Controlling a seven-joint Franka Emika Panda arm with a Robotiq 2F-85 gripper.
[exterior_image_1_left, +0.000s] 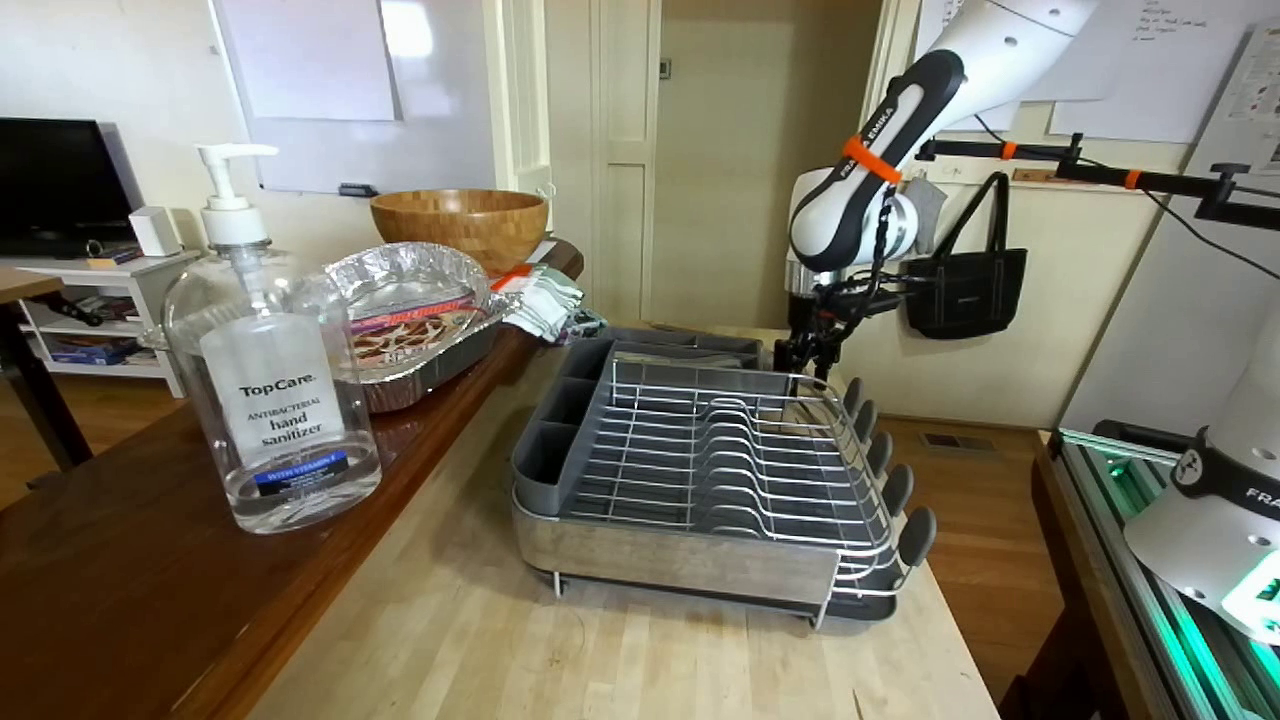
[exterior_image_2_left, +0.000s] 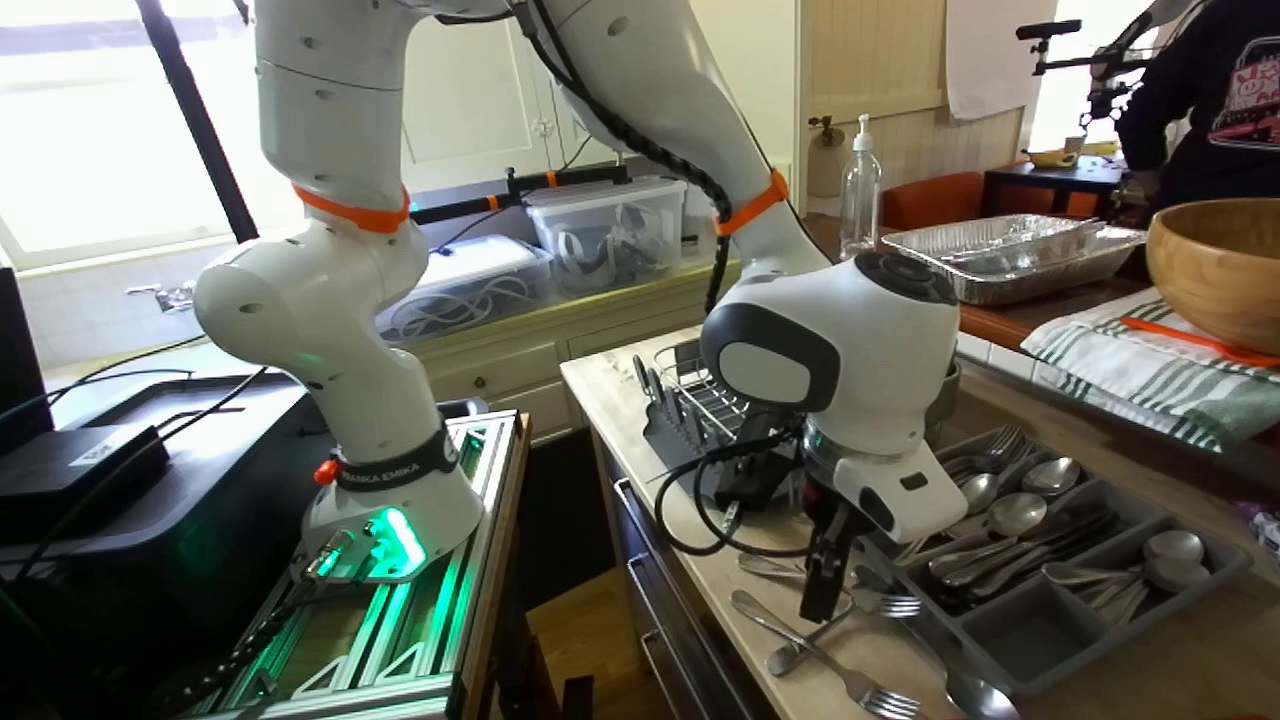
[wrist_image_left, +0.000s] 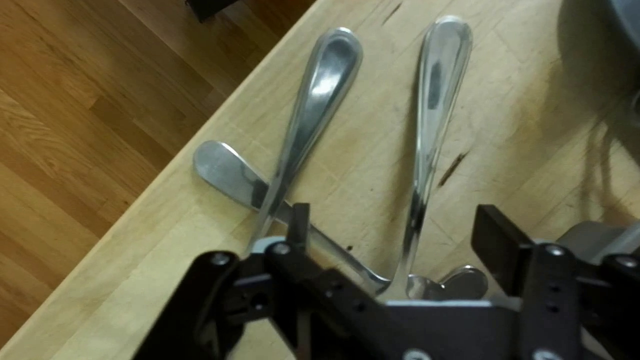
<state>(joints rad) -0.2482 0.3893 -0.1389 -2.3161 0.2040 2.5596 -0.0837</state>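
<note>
Nearest the camera in the wrist view: my black two-finger claw (wrist_image_left: 392, 225), jaws standing wide apart. Shiny silver utensil handle (wrist_image_left: 437, 95) lies on the pale wooden worktop (wrist_image_left: 505, 100), its lower part showing between my fingers, head hidden by my linkage; can't tell if I touch it. To its left a second silver handle (wrist_image_left: 320, 85) crosses over a round-ended silver handle (wrist_image_left: 225, 172) near the worktop edge; brown plank floor (wrist_image_left: 100, 125) past that edge. In an exterior view, my white arm (exterior_image_2_left: 840, 320) reaches over and the claw points down at loose cutlery on the worktop. Silver fork (exterior_image_2_left: 868, 690) crosses over another silver utensil (exterior_image_2_left: 788, 658); second silver fork head (exterior_image_2_left: 893, 605) shows right by the fingertips. Grey plastic compartmented tray (exterior_image_2_left: 1035, 635) sits near the claw, spoons and forks piled inside; silver spoon (exterior_image_2_left: 980, 695) just beside it. Tan wooden bowl (exterior_image_2_left: 1220, 265) up at right, green-striped white towel (exterior_image_2_left: 1150, 370) next to it. Also in an exterior view: grey dish rack (exterior_image_1_left: 680, 560) with silver wires stands between camera and claw, fingertips partly blocked. Clear plastic sanitizer bottle (exterior_image_1_left: 290, 400), white pump, liquid low, on a dark brown wooden ledge (exterior_image_1_left: 120, 600); silver foil pan (exterior_image_1_left: 405, 275) behind it.
</note>
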